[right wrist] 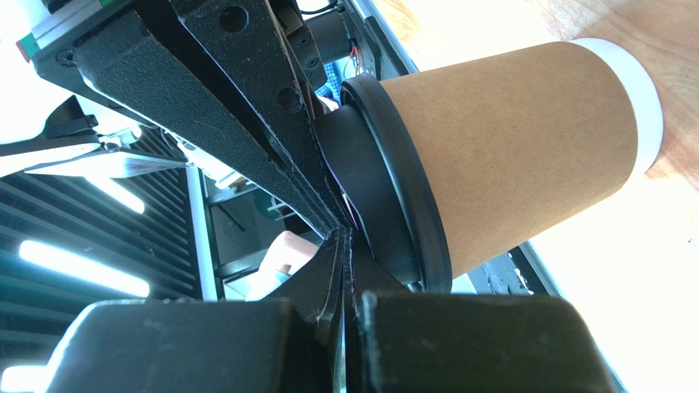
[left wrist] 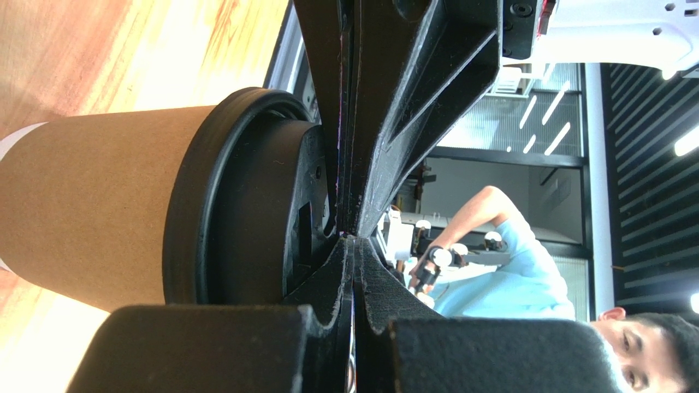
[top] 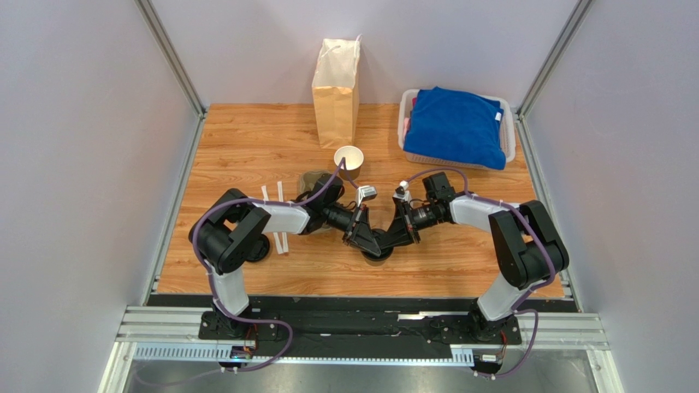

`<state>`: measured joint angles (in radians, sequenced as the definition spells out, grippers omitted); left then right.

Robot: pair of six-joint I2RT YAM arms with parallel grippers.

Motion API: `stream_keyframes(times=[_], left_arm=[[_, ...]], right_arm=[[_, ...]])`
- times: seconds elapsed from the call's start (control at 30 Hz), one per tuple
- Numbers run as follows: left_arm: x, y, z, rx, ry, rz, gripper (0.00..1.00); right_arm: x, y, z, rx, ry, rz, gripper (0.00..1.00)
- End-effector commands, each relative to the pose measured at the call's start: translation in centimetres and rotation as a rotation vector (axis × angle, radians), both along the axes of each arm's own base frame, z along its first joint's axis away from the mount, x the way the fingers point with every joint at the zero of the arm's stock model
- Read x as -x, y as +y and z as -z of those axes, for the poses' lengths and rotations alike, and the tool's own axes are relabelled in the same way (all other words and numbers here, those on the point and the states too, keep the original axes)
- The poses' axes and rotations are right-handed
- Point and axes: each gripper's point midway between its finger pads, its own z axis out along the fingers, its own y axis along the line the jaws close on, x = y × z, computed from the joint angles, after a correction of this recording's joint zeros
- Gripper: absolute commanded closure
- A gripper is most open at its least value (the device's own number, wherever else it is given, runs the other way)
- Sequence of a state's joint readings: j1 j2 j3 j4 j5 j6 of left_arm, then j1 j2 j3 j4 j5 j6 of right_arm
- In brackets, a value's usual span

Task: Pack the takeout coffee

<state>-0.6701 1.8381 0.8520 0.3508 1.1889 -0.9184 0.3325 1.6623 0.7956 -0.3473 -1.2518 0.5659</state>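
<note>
The left gripper (left wrist: 351, 246) from 9 o'clock and the right gripper (right wrist: 343, 237) from 3 are both pinched closed on nothing, their tips meeting on the lid (left wrist: 238, 205). This looks like seating it, so press straight down and evenly so the cup (left wrist: 98, 213) doesn't tip. The cup stands near-centre on the table (top: 246, 164), brown paper with a white foot. At its 12 o'clock are the open cup (top: 349, 158), then the bag (top: 336, 82).

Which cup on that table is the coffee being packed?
On the wooden table, find the spot in the middle where the left gripper and right gripper meet; the takeout coffee stands right beneath them. It alone wears a black lid, unlike the open cup nearer the paper bag.
</note>
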Motion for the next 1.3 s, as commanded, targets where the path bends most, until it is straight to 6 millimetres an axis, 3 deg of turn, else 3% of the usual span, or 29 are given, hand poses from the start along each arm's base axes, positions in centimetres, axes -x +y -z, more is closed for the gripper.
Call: stream_keyframes(times=[0.0, 0.07, 0.23, 0.4, 0.53, 0.63, 0.8, 1.1, 1.27], left_arm=[[-0.6, 2.1, 8.3, -0.311, 0.077, -0.179, 1.00], [-1.0, 1.4, 6.2, -0.227, 0.026, -0.171, 1.00], [-1.3, -0.2, -0.9, -0.052, -0.085, -0.144, 1.00], [-1.0, -0.3, -6.9, 0.054, -0.215, -0.129, 0.97], [-1.6, 1.0, -8.2, 0.047, -0.267, -0.162, 0.96], [-2.1, 1.4, -7.9, 0.022, -0.282, -0.144, 0.94], [-3.3, 0.9, -6.7, -0.020, -0.301, -0.145, 0.95], [-4.8, 0.4, -2.2, -0.112, -0.256, -0.161, 0.96], [-4.8, 0.3, -0.2, -0.134, -0.175, -0.180, 0.97]], right_arm=[[-0.7, -0.5, 3.0, 0.158, -0.071, 0.031, 1.00], [-0.8, -0.1, 1.1, 0.121, -0.130, 0.018, 1.00], [-0.4, 1.7, -4.3, 0.033, -0.261, -0.029, 1.00], [0.1, 1.8, -8.2, -0.007, -0.332, -0.026, 1.00], [0.7, 1.3, -9.9, 0.002, -0.396, -0.019, 1.00], [1.3, 0.9, -9.6, 0.014, -0.394, 0.006, 1.00], [1.9, 0.6, -5.8, 0.073, -0.341, 0.030, 1.00], [-0.1, 1.4, -3.4, 0.103, -0.351, 0.027, 1.00], [0.1, 0.7, 0.8, 0.208, -0.309, 0.009, 1.00]])
